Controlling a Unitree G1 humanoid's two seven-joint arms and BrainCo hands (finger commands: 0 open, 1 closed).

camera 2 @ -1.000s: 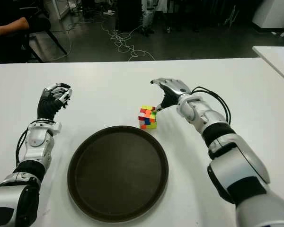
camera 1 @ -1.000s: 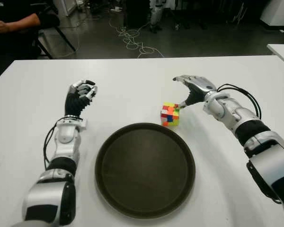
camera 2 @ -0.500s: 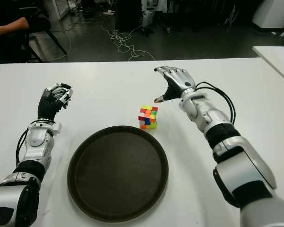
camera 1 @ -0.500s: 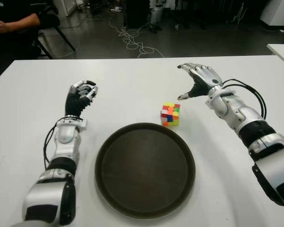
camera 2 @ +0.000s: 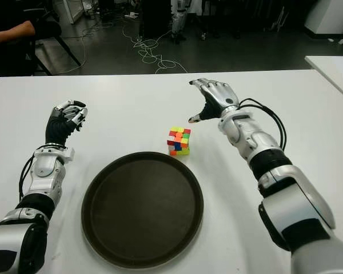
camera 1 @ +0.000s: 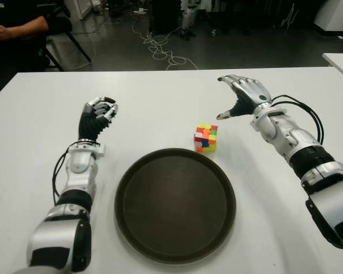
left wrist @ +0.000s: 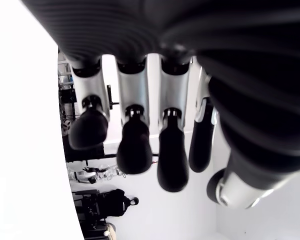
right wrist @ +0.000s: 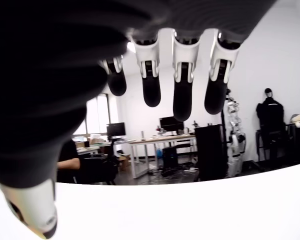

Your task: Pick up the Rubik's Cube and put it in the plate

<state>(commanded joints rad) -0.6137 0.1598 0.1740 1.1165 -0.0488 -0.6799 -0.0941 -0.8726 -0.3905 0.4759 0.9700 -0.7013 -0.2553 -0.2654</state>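
A multicoloured Rubik's Cube [camera 1: 206, 138] stands on the white table [camera 1: 160, 97], just beyond the far right rim of a round dark plate [camera 1: 175, 204]. My right hand [camera 1: 240, 98] hovers above and to the right of the cube, apart from it, fingers spread and holding nothing. In the right wrist view its fingers [right wrist: 182, 75] are extended with only the room behind them. My left hand [camera 1: 98, 114] shows to the left of the plate, fingers curled, with nothing in it.
A seated person's arm [camera 1: 17, 27] shows at the far left beyond the table. Cables [camera 1: 160, 48] lie on the dark floor behind. A second white table's corner [camera 1: 340, 60] is at the far right.
My right hand has lifted and drawn back from the cube, toward the far right. The cube stays where it was. The left hand has not moved.
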